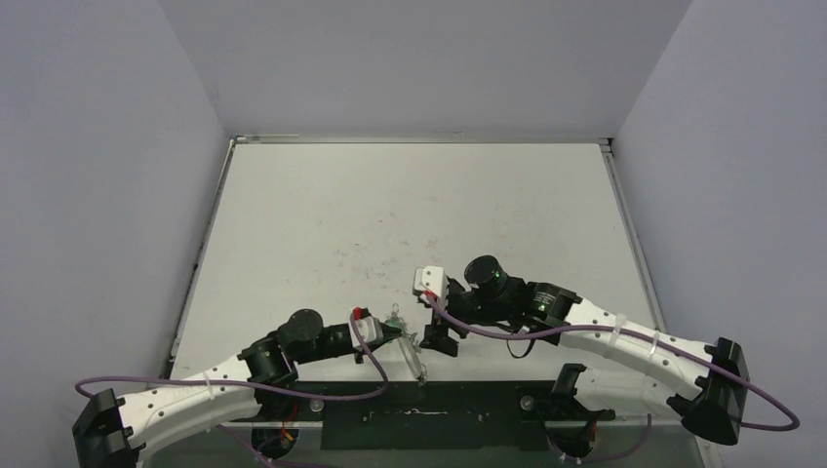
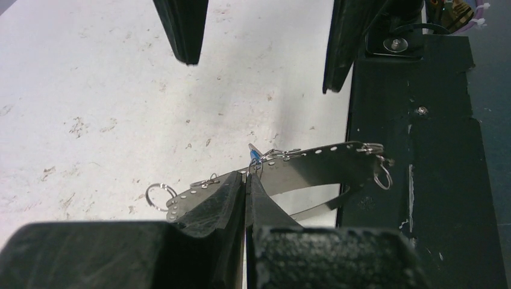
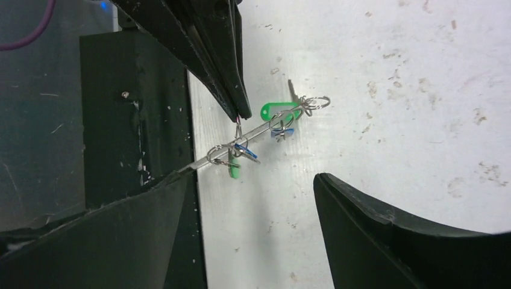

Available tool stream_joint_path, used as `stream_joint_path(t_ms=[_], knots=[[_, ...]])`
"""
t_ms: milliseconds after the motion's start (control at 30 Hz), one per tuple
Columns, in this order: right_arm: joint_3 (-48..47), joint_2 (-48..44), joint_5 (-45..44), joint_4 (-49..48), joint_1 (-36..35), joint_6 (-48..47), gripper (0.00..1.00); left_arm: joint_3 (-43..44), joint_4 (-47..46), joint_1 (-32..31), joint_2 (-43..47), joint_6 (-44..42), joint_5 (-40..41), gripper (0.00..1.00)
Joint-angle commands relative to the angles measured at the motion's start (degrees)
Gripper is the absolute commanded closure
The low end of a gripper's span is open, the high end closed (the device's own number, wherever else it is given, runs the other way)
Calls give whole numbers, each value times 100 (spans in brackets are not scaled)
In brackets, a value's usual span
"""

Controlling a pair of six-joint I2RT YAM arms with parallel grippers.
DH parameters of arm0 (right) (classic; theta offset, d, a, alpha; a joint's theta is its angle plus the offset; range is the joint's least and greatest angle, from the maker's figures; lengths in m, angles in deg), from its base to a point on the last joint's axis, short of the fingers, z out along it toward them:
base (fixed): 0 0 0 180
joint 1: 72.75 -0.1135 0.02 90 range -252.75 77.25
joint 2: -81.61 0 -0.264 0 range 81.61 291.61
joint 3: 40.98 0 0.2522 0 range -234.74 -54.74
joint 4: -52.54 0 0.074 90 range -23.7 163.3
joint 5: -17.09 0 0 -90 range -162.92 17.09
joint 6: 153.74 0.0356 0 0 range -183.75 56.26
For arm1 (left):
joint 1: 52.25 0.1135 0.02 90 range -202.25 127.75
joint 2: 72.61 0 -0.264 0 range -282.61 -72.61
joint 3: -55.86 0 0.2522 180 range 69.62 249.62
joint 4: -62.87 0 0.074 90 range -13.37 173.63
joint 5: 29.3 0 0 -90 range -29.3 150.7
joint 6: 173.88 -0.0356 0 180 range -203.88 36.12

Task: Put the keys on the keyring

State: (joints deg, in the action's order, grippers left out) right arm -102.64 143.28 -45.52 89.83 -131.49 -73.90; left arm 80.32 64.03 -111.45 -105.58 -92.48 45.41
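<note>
My left gripper is shut on a small split ring on the rim of the keyring, a thin silvery hoop held near the table's front edge. In the left wrist view the left gripper pinches a small split ring on the perforated band of the keyring, with a blue key just beyond the tips. In the right wrist view the keyring shows edge-on. Two green keys and two blue keys dangle along it. My right gripper is open and empty just right of the hoop, and its jaws stand wide apart.
A black mounting strip runs along the front edge under the hoop's near end, and shows in the left wrist view. Small empty split rings hang on the hoop's rim. Grey walls enclose the scuffed white table.
</note>
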Motion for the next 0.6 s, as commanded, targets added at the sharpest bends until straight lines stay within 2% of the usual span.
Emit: stream_joint_path(t_ms=[0,200,433,567], knots=[[303,-527,-318,-803,147,238,16,-2,-14,-11,127,147,249,100],[633,-791,-186,-1339,540,679,0,11,-169,-5,111,410,312,100],[862,-802,-278,-1658,892,1158,0,143,-519,2,-414,909,580,100],[934,-779,-444,-1747,947,1374,0,317,-530,-3,-828,1378,1413,100]])
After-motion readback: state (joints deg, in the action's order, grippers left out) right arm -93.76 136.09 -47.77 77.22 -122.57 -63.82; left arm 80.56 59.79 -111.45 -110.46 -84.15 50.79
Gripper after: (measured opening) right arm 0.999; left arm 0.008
